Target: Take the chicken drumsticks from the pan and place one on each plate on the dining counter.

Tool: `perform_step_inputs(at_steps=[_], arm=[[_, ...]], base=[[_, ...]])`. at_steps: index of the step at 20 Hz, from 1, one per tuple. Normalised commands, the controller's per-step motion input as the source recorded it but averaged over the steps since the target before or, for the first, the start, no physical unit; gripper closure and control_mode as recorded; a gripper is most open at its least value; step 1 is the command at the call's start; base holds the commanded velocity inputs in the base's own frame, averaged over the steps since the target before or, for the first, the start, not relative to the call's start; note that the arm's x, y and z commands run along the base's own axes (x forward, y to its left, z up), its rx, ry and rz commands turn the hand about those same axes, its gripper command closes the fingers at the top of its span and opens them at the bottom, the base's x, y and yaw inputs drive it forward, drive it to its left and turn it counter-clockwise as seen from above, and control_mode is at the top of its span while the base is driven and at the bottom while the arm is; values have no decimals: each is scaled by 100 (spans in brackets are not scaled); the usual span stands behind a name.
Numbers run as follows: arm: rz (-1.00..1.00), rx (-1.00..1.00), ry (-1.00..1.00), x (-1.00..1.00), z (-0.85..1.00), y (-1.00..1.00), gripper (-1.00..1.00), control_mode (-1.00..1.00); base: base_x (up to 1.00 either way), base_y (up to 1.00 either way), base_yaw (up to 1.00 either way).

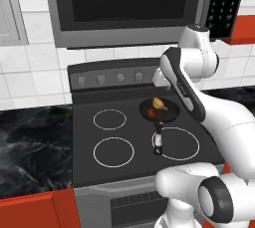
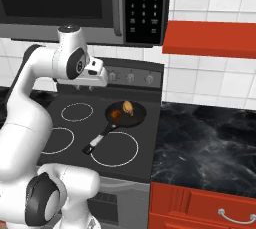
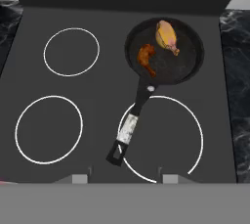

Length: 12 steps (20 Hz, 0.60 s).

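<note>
A small black pan (image 3: 183, 66) sits at the back right of the stovetop, its long handle (image 3: 128, 127) pointing toward the front. Two chicken drumsticks lie in it: a golden-yellow one (image 3: 166, 35) at the back and a darker orange-brown one (image 3: 145, 56) nearer the handle. The pan (image 1: 169, 115) (image 2: 139, 119) also appears in both base views. My gripper (image 3: 126, 179) (image 2: 84, 88) hangs high over the stove, well above and in front of the pan, open with nothing between its fingers. The plates and the dining counter are out of view.
The dark stovetop (image 3: 97, 86) has several white-ringed burners and a knob panel (image 1: 109, 78) at the back. A microwave (image 1: 129, 3) hangs above. Black marble counters flank the stove on the left (image 1: 35, 147) and the right (image 2: 210, 138), and a red cabinet (image 2: 210, 38) hangs at the right.
</note>
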Motion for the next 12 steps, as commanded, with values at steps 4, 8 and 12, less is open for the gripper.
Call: perform_step_inputs(at_steps=[4, 8, 12], arm=[[3, 0, -8, 0, -18, -6, -100, -100], [3, 1, -20, 0, -30, -29, -100, -100], [1, 1, -21, 0, -33, -37, -100, -100]], base=[[0, 0, 0], [0, 0, 0], [0, 0, 0]])
